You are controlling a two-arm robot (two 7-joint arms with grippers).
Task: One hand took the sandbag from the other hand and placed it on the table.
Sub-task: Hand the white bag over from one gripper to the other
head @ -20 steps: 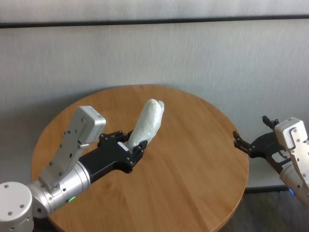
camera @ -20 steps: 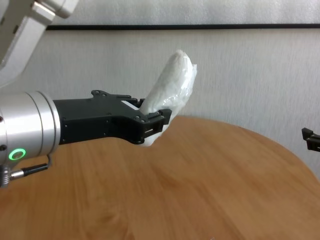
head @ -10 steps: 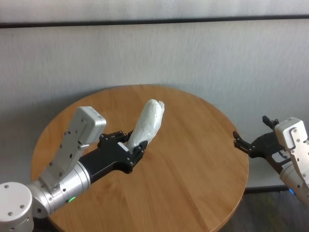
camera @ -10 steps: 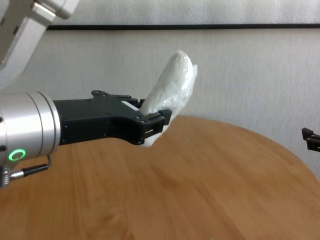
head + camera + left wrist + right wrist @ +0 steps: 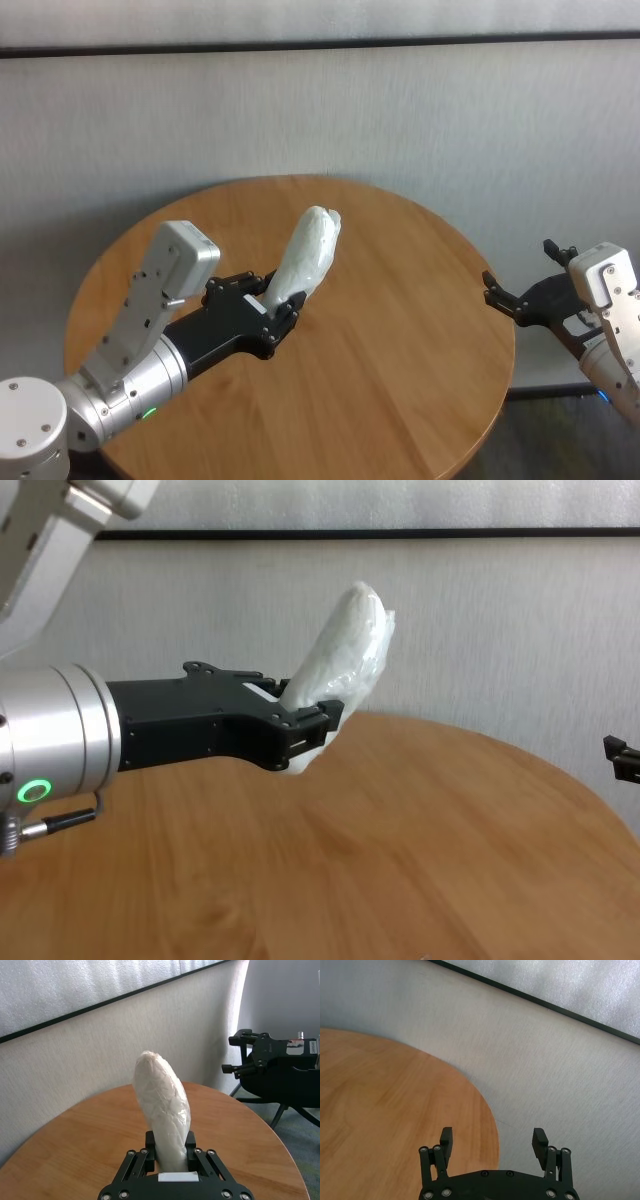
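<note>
head view, left gripper clamps sandbag base, long axis tilted upward

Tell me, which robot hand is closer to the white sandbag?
Left. The left gripper has its fingers shut on the sandbag, holding it up above the table. The right gripper waits open off the table's right edge, well apart from it.

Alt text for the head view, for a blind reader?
The left gripper, bulky and black, grips a white lumpy sandbag by its lower end above the round light-brown wooden table. The slim black right gripper waits open off the table's right edge.
</note>
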